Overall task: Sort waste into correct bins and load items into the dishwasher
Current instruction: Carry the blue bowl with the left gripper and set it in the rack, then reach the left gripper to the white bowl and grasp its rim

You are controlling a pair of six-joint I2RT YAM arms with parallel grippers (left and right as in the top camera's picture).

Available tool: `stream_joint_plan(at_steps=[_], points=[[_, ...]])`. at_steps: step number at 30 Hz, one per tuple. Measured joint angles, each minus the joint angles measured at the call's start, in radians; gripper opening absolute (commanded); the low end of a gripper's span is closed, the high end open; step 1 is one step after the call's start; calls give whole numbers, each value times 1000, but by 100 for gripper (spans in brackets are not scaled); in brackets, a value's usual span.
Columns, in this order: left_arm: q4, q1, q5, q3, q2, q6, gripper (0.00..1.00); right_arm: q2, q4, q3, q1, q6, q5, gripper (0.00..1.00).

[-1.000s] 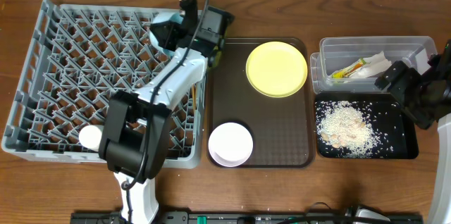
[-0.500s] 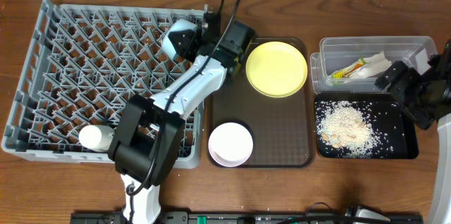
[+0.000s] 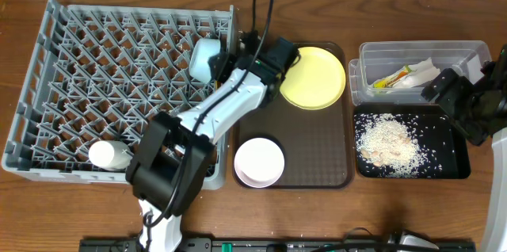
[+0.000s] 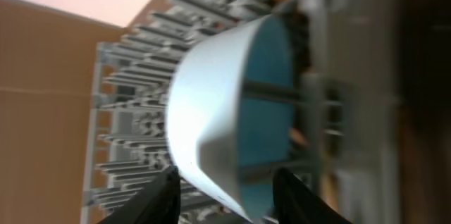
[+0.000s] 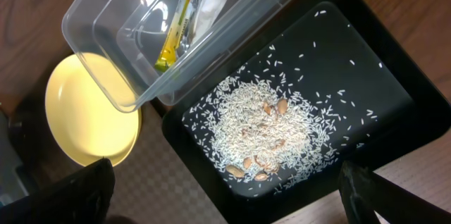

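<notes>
Left gripper (image 4: 224, 185) up close — fingers spread apart, holding nothing, the light blue bowl (image 4: 229, 115) standing on edge just beyond them among the pegs of the dish rack (image 3: 47, 117). It looks light, hard and slick; the rim is probably the best place to pinch. Farther off, the right gripper (image 5: 225, 199) hangs open over the rice tray (image 5: 384, 48).

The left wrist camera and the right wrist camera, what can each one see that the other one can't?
Only the left wrist view shows the light blue bowl standing on its edge among the pegs of the grey dish rack, with the left gripper open just beside it.

Only the right wrist view shows the clear tub holding the snack wrapper and the napkin, the black tray with the rice scraps, and the yellow plate.

Both show some brown wooden table, and each shows its own dark fingertips at the bottom edge.
</notes>
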Motion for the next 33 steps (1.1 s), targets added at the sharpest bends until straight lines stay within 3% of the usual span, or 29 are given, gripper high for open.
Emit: stream_joint_plan(at_steps=[6,10,11,16,19,25,33], points=[[-31,-34,164,0,-133,-18,49,0,0,0,0,0,0,99],[-109,-34,391,0,-300,-55,12,0,0,0,0,0,-1,99],[-127,-34,456,0,-339,-69,8,0,0,0,0,0,0,99],[-239,-39,772,0,-431,-129,8,0,0,0,0,0,-1,99],[-274,-58,887,-23,-420,-176,8,0,0,0,0,0,-1,99],[-206,-125,981,-203,-405,-270,8,0,0,0,0,0,-2,99],[-24,-174,977,-388,-349,-375,8,0,0,0,0,0,-2,99]])
